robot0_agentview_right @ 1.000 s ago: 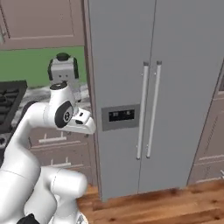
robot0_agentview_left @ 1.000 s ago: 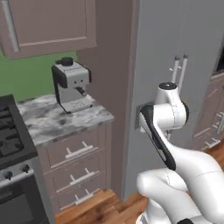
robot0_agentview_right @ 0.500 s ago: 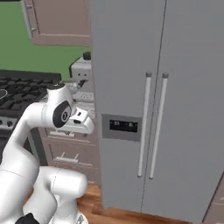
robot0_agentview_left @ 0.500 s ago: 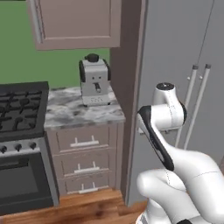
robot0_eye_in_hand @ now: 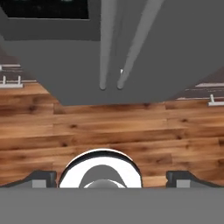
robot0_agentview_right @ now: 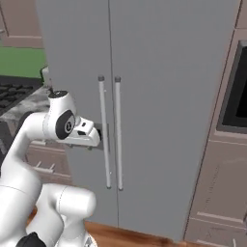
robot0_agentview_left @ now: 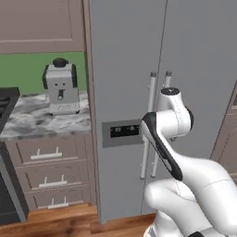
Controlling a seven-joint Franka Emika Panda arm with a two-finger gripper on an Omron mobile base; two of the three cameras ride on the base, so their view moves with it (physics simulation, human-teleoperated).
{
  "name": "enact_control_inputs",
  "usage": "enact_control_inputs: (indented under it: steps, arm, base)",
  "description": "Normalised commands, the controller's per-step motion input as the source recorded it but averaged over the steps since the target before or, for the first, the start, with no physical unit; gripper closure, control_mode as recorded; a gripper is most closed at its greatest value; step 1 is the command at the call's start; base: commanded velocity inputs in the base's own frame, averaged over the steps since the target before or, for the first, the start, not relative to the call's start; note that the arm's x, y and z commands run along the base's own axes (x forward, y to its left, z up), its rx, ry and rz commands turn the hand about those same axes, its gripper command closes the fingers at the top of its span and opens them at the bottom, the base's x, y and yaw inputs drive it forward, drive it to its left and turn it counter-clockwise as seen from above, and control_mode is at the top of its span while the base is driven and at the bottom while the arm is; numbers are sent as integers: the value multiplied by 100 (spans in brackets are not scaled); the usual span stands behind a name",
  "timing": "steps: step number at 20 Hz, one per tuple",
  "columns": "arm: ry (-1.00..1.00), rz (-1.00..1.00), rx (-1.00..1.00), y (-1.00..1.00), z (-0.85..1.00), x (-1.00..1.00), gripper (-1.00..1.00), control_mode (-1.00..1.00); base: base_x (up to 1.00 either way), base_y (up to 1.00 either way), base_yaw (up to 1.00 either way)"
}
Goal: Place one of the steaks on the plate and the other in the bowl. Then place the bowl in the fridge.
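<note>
Jaws are spread wide and nothing is held between them; in the hand view the two dark fingertips [robot0_eye_in_hand: 43,178] sit far apart at the lower corners, and the gripper [robot0_eye_in_hand: 111,179] is aimed down at the wooden floor [robot0_eye_in_hand: 109,127]. The fridge [robot0_agentview_right: 159,96] is seen directly ahead of the arm, both grey doors shut, its two long bar handles [robot0_agentview_right: 110,132] standing side by side along the centre seam. The lower ends of those handles [robot0_eye_in_hand: 110,83] are seen just above the fridge's bottom edge in the hand view. The dark dispenser panel [robot0_agentview_left: 121,131] is set in the fridge's left door, level with the arm's wrist [robot0_agentview_right: 82,134], which is held close to the door face near the handles. Left of the fridge, a marble counter [robot0_agentview_left: 41,120] is seen with a coffee machine [robot0_agentview_left: 61,88] on it and drawers [robot0_agentview_left: 46,171] below. To the fridge's right, brown cabinetry [robot0_agentview_right: 217,193] runs flush with its side. Open floor lies in front of the doors.
</note>
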Motion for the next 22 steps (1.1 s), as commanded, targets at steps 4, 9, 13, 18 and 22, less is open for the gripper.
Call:
enact_control_inputs:
  steps: [4,9,13,18,22]
  arm:
    - [0,0,0,0,0,0,-100,100]
    - [0,0,0,0,0,0,-100,100]
    - [0,0,0,0,0,0,-100,100]
    - [0,0,0,0,0,0,-100,100]
    - [0,0,0,0,0,0,-100,100]
  base:
    - [-27,-75,-21]
    - [-37,-7,-6]
    - [-92,-6,0]
    - [-24,1,1]
    - [8,51,-4]
